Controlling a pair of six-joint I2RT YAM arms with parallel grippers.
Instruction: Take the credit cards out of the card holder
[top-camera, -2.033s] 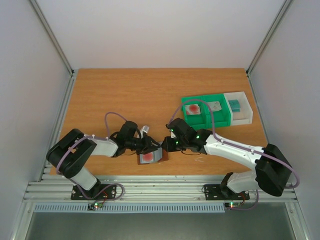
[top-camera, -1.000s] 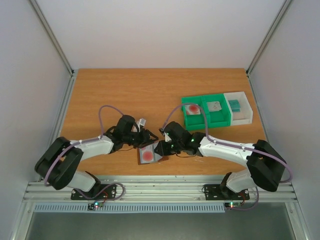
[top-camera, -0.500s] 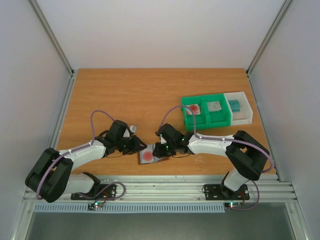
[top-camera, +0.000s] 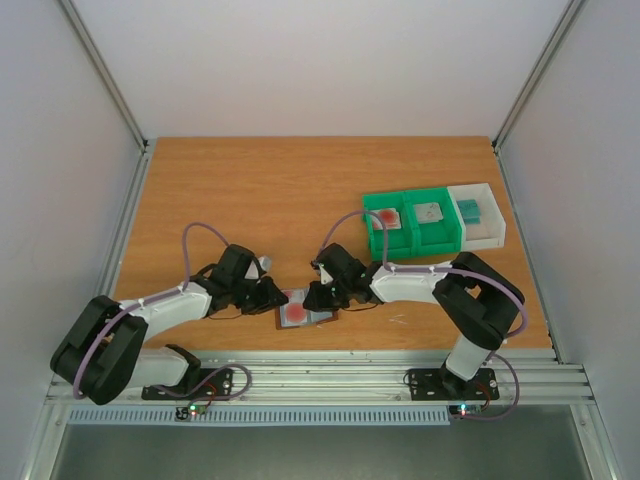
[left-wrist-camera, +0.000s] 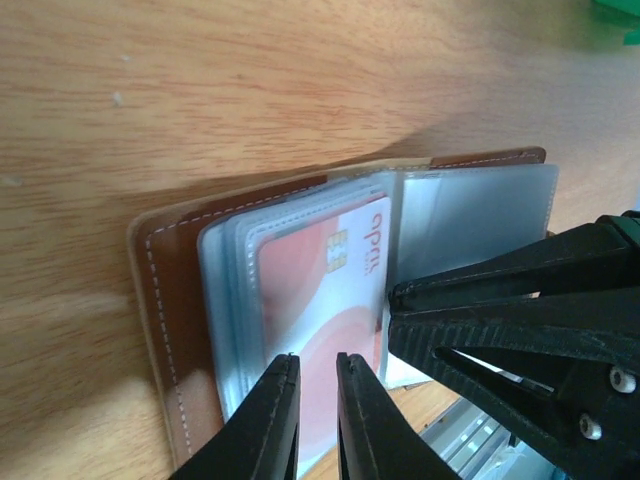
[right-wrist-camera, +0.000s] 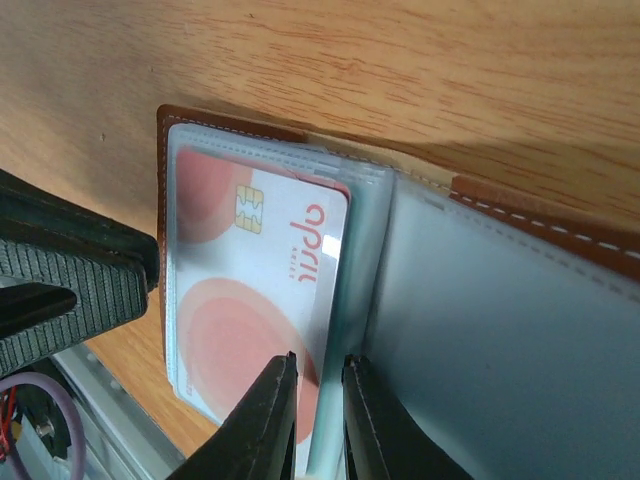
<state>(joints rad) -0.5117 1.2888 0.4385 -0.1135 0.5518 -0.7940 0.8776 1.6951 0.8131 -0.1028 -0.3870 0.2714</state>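
Observation:
The brown leather card holder (top-camera: 326, 320) lies open and flat near the table's front edge. A pale pink credit card with a red blot (top-camera: 295, 313) sits in its clear sleeve, also seen in the left wrist view (left-wrist-camera: 320, 280) and right wrist view (right-wrist-camera: 250, 290). My left gripper (top-camera: 276, 297) is nearly shut, its tips (left-wrist-camera: 315, 358) over the card's near end. My right gripper (top-camera: 316, 297) is slightly open, its tips (right-wrist-camera: 320, 360) at the sleeve's fold beside the card. Pink (top-camera: 386, 217), grey (top-camera: 430, 212) and teal (top-camera: 467, 208) cards lie in the bins.
A green two-compartment bin (top-camera: 440, 238) and a white bin (top-camera: 490, 236) stand at the back right. The metal rail (top-camera: 320, 378) runs just in front of the holder. The two grippers face each other closely over the holder.
The right arm has dropped lower. The right gripper has slid left onto the holder's middle and the left has drawn back to its left end. The holder lies flatter.

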